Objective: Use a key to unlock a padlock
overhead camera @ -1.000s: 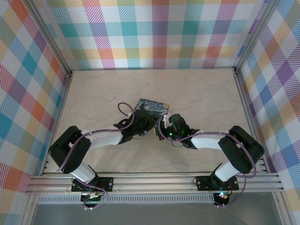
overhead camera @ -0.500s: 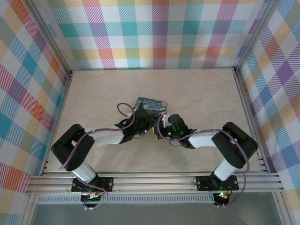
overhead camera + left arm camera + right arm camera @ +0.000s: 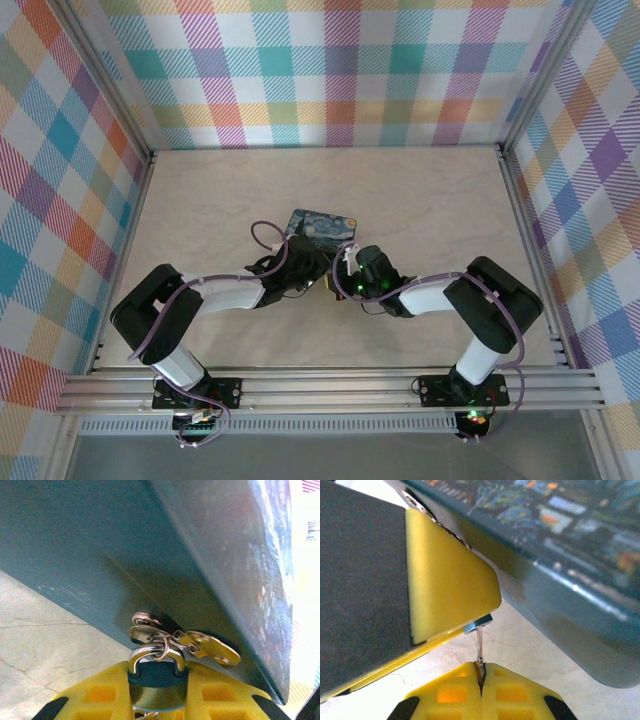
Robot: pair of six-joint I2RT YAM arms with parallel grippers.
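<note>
The padlock [image 3: 157, 682], with a teal top, brassy body and silvery shackle, sits pinched between the yellow fingers of my left gripper [image 3: 158, 687]. The shackle is hooked through the ring of the tin's metal latch. My right gripper [image 3: 481, 672] is shut on the key [image 3: 480, 647], whose thin blade runs up into the padlock's bottom [image 3: 479, 623]. That bottom shows under the left gripper's yellow finger [image 3: 445, 580]. In the top view, the left gripper [image 3: 316, 277] and right gripper [image 3: 345, 277] meet tip to tip, hiding the lock.
The starry-night printed tin [image 3: 320, 226] lies just behind both grippers; its teal side [image 3: 150, 545] looms close over the padlock and the tin [image 3: 560, 555] stands near the key. Pale table [image 3: 450, 210] spreads all around, fenced by plaid walls.
The right arm's elbow has swung in toward the middle while its gripper stayed at the lock. Both grips are unchanged.
</note>
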